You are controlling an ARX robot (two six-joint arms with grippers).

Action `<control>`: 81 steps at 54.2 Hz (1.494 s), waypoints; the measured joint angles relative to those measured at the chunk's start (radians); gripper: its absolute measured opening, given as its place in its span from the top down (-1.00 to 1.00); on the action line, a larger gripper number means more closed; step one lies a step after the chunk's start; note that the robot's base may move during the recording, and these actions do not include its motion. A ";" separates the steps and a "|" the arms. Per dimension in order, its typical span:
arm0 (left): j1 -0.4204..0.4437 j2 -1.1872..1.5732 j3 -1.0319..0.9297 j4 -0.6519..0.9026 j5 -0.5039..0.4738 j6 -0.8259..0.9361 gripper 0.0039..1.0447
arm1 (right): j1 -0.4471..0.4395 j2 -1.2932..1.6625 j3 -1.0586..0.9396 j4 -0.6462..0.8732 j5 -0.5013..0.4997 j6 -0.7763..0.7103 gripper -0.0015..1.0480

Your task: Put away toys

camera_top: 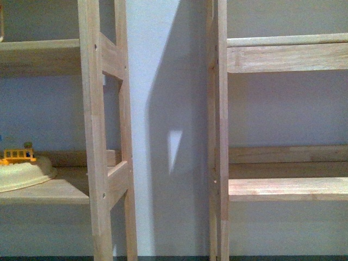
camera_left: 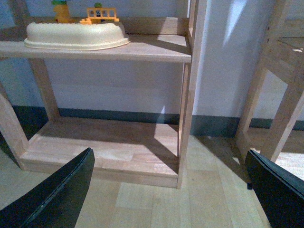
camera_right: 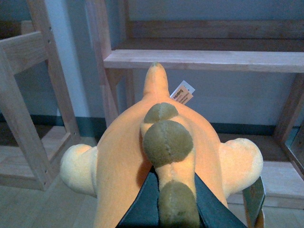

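- well, the orange plush toy point(camera_right: 118, 161), with brown spots down its back, is pinched in the right gripper point(camera_right: 173, 202); dark fingers point(camera_right: 142, 204) press on it from both sides.
- the toy is held up in front of a wooden shelf point(camera_right: 204, 59), its pointy end toward the board.
- a small white tag point(camera_right: 183, 92) sticks out near that end.
- the left gripper point(camera_left: 168, 161) is spread wide over the floor point(camera_left: 156, 204).
- near it, a cream tub point(camera_left: 76, 35) sits on the left shelf board point(camera_left: 156, 50), with a yellow toy fence point(camera_left: 102, 14) on top.
- a white wall point(camera_top: 163, 109) shows between the two shelf stands.
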 joint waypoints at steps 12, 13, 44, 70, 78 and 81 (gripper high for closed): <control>0.000 0.000 0.000 0.000 0.000 0.000 -0.89 | 0.000 0.000 0.000 0.000 0.000 0.000 0.89; 0.000 0.000 0.000 0.000 0.000 0.000 -0.89 | 0.000 0.000 0.000 0.000 -0.001 0.000 0.89; 0.000 0.001 0.000 0.000 0.000 0.000 -0.89 | 0.016 0.055 0.004 0.037 0.121 0.035 0.89; 0.000 0.001 0.000 0.000 0.000 0.000 -0.89 | 0.154 0.435 0.642 0.069 0.322 -0.076 0.89; 0.000 0.001 0.000 0.000 0.000 0.000 -0.89 | 0.203 0.523 0.787 0.069 0.360 -0.133 0.89; 0.000 0.001 0.000 0.000 0.000 0.000 -0.89 | 0.203 0.544 0.825 0.068 0.360 -0.148 0.89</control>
